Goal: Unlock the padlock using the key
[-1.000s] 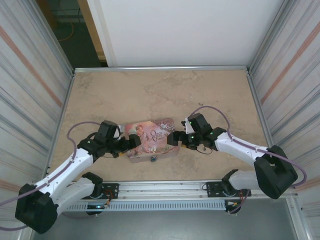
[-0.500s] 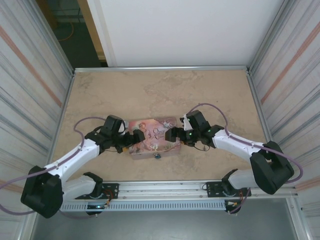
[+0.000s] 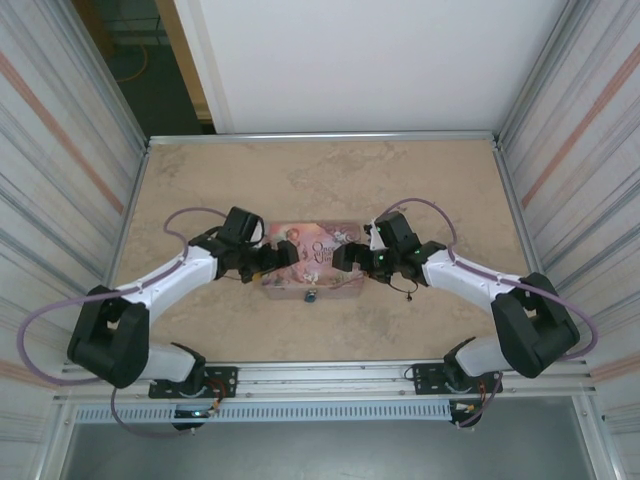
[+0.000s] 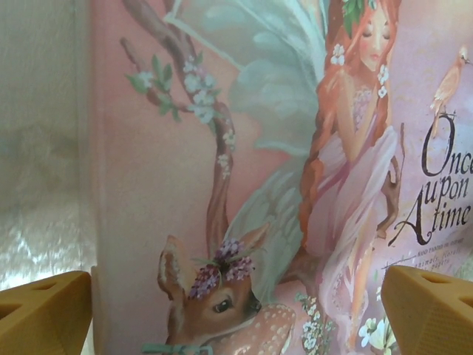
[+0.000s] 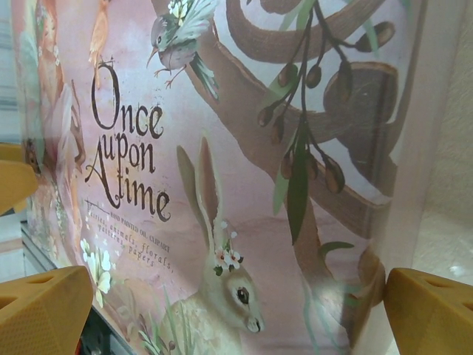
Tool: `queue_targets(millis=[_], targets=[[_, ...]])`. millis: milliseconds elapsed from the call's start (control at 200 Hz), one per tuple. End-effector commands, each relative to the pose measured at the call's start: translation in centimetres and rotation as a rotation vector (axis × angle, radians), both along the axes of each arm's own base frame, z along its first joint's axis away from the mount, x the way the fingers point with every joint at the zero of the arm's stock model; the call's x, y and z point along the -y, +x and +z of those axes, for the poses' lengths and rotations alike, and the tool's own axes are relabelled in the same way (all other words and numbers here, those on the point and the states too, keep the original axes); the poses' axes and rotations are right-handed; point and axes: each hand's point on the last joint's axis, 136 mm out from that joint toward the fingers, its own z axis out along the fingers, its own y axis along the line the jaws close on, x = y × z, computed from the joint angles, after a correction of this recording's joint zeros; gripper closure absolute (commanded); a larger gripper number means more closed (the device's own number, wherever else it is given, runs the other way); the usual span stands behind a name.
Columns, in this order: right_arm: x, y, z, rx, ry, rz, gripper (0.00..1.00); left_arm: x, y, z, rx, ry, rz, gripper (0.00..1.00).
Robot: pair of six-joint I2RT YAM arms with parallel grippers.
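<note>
The small blue padlock [image 3: 311, 296] sits against the near side of the pink illustrated tin [image 3: 312, 262], in the middle of the table. The key is on the table just nearer than my right gripper. My left gripper [image 3: 283, 255] reaches over the tin's left end and my right gripper [image 3: 345, 260] over its right end. Seen from the left wrist, the left gripper [image 4: 236, 314] is open, one yellow finger [image 4: 44, 310] at the tin's left edge and the other over the lid [image 4: 244, 163]. Seen from the right wrist, the right gripper [image 5: 236, 314] is open too, its finger [image 5: 429, 310] by the tin's right edge, the lid [image 5: 244, 185] between.
The beige table [image 3: 230, 190] has raised metal rails on its sides and corrugated walls left and right. Bare tabletop lies beyond the tin toward the back wall. Both arms bend inward from their bases at the near edge, their cables looping beside them.
Both grippers moved away from the near edge and closer together. The tin slid with them toward the back and straightened, and the padlock went along at its near side.
</note>
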Motion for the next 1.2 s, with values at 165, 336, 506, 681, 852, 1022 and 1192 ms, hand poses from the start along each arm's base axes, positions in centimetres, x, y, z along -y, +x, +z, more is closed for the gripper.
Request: queue_targets(millis=[165,336,506,681,852,1022,1192], targets=[[-1.6,3.8,2.8,0.094,0.097,-0.028,0.01,3.8,5.3,3.9,0.159,-0.112,-0.093,0.01],[-1.2,5.8,3.3,0.124,0.109,-0.061,0.01,4.5,7.2,3.6,0.169,-0.118,-0.097,0.01],[-1.2,6.7,3.2,0.12,0.11,-0.065,0.01,5.4,9.4,3.6,0.181,-0.118,-0.112,0.01],[-1.0,7.0,2.9,0.116,0.101,-0.076,0.01,6.0,11.2,3.4,0.186,-0.118,-0.117,0.01],[-0.4,7.3,2.6,0.108,0.09,-0.09,0.01,6.0,12.5,3.0,0.182,-0.115,-0.113,0.01],[0.3,7.5,2.5,0.111,0.072,-0.107,0.01,5.6,13.1,3.0,0.183,-0.116,-0.101,0.01],[1.6,7.6,2.8,0.135,0.011,-0.138,0.01,4.9,13.3,3.7,0.2,-0.108,-0.089,0.01]])
